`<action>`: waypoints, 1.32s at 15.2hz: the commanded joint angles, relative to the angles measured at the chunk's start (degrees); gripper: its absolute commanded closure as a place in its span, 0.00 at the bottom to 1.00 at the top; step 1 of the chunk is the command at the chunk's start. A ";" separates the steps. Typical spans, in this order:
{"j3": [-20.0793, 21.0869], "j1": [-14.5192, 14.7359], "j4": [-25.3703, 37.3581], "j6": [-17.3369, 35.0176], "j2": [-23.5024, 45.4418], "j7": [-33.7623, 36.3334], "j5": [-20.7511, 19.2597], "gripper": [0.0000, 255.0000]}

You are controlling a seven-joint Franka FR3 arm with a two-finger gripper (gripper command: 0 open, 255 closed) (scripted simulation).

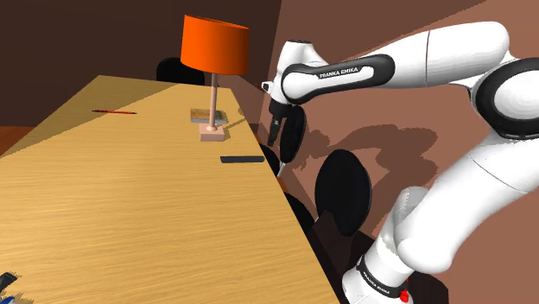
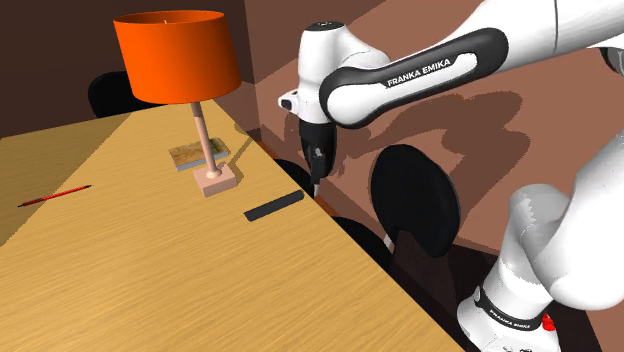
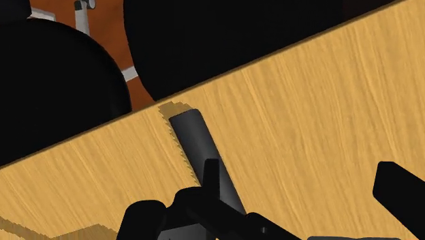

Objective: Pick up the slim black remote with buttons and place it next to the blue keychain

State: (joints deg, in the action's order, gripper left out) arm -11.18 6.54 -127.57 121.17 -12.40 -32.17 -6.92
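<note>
wooden table [image 2: 150, 270], black remote [image 2: 274, 206] near parted tool [image 2: 316, 183]

Orange, black and honey-toned wood.
The lamp [image 1: 215, 43] has an orange shade on a pink stem; the remote [image 1: 241, 159] is plain black; the surface [image 1: 129, 216] shows tan wood grain; a pencil [image 1: 114, 111] is red.
</note>
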 commanded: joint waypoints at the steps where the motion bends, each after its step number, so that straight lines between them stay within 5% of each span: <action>1: -0.90 0.39 1.96 2.50 4.65 -3.96 1.06 0.00; 12: 0.36 -0.04 19.08 8.25 29.43 -22.40 8.10 0.00; 20: 0.86 -0.58 18.53 12.92 33.65 -23.33 9.00 0.00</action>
State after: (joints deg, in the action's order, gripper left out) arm -10.39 6.00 -108.72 133.15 20.64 -55.45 1.94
